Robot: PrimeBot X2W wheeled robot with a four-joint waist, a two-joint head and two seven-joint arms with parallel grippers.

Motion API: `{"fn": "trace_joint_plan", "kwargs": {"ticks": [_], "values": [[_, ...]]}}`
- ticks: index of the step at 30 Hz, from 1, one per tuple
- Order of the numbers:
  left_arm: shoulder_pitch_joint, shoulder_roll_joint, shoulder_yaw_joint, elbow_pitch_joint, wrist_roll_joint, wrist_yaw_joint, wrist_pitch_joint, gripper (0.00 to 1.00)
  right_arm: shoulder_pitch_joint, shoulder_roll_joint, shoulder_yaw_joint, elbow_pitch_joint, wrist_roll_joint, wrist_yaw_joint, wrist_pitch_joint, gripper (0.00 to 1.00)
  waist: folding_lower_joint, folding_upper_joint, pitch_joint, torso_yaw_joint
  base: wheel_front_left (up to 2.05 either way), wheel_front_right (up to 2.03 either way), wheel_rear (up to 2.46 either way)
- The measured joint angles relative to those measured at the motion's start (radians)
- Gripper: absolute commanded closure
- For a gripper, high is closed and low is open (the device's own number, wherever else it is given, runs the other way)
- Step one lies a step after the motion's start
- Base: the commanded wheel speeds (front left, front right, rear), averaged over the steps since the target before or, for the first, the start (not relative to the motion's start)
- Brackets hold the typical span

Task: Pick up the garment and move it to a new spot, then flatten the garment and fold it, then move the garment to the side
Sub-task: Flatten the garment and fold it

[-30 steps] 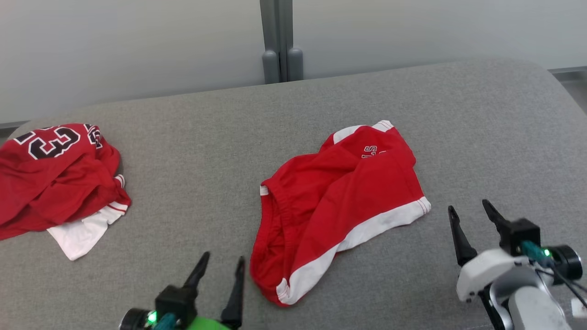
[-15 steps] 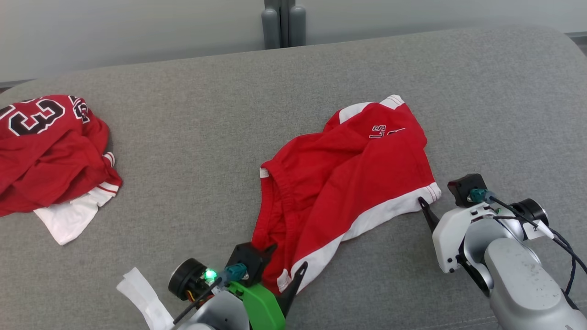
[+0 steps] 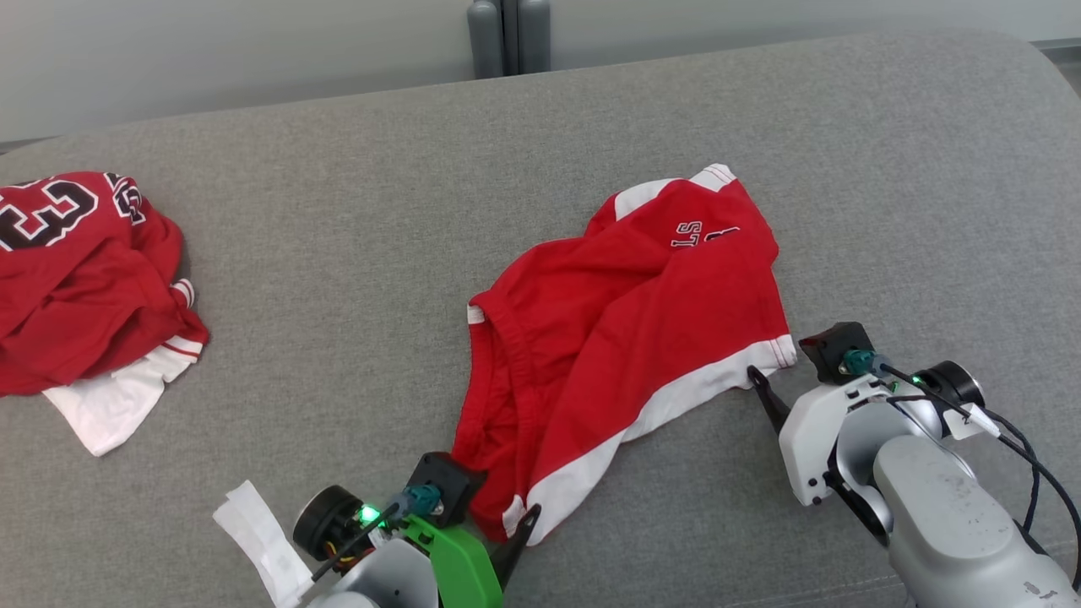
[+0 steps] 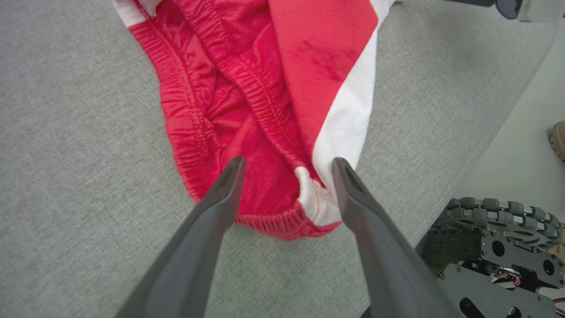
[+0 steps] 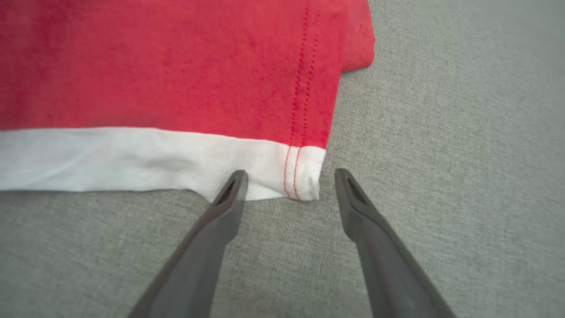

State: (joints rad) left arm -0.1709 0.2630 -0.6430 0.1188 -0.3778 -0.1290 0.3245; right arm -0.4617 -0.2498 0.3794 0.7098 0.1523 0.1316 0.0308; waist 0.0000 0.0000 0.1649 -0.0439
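At left, red jersey [image 3: 76,295] cut by picture edge; shorts [image 3: 625,338] lettering half lost in fold, unreadable.

A crumpled red jersey [image 3: 84,279] with black numerals lies at the left edge of the grey padded surface [image 3: 338,211], on top of a white cloth [image 3: 105,405] that pokes out on its near side. Two grey posts [image 3: 507,38] stand beyond the far edge.

The left end effector [image 3: 500,507] and right end effector [image 3: 779,363] flank red shorts [image 3: 625,338] on a grey cushion [image 3: 338,253].
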Motion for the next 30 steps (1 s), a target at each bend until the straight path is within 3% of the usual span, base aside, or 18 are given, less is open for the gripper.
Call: {"fn": "trace_joint_plan", "kwargs": {"ticks": [13,15,16,19,20,21,22,26,30], "values": [[-0.014,0.035,-0.054,0.014,-0.053,0.000,0.026,0.00,-0.036,-0.002,0.066,0.053,0.040,0.000,-0.062,0.00,0.0000,0.0000,0.005,-0.009,0.00,0.00,0.00],[-0.014,0.040,-0.055,0.014,-0.054,0.000,0.027,0.19,-0.036,-0.002,0.075,0.058,0.045,0.000,-0.072,0.00,0.0000,0.0000,0.004,-0.010,0.00,0.00,0.00],[-0.014,0.043,-0.055,0.014,-0.055,0.000,0.028,0.47,-0.037,-0.002,0.081,0.062,0.049,0.000,-0.077,0.00,0.0000,0.0000,0.003,-0.011,0.00,0.00,0.00],[-0.014,0.044,-0.059,0.015,-0.062,0.000,0.035,0.70,-0.040,0.000,0.099,0.068,0.065,0.000,-0.078,0.00,0.0000,0.0000,0.005,-0.013,0.00,0.00,0.00],[-0.014,0.044,-0.060,0.015,-0.066,0.000,0.036,1.00,-0.042,0.000,0.105,0.070,0.070,0.000,-0.079,0.47,0.0000,0.0000,0.006,-0.014,0.00,0.00,0.00],[-0.014,0.043,-0.061,0.015,-0.069,0.000,0.039,1.00,-0.044,0.000,0.110,0.072,0.078,0.000,-0.084,0.66,0.0000,0.0000,0.006,-0.015,0.00,0.00,0.00],[-0.014,0.043,-0.063,0.017,-0.074,0.000,0.044,1.00,-0.044,0.002,0.115,0.073,0.092,0.000,-0.086,1.00,0.0000,0.0000,0.006,-0.017,0.00,0.00,0.00],[0.002,0.029,-0.051,0.018,-0.122,0.000,0.040,1.00,-0.044,-0.003,0.127,0.070,0.136,0.000,-0.092,1.00,0.0000,0.0000,0.003,-0.023,0.00,0.00,0.00],[0.072,-0.025,0.033,-0.051,-0.290,0.006,0.015,1.00,-0.010,-0.023,0.078,-0.008,0.248,0.000,-0.115,1.00,0.0000,0.0000,-0.012,-0.029,0.00,0.00,0.00]]}}
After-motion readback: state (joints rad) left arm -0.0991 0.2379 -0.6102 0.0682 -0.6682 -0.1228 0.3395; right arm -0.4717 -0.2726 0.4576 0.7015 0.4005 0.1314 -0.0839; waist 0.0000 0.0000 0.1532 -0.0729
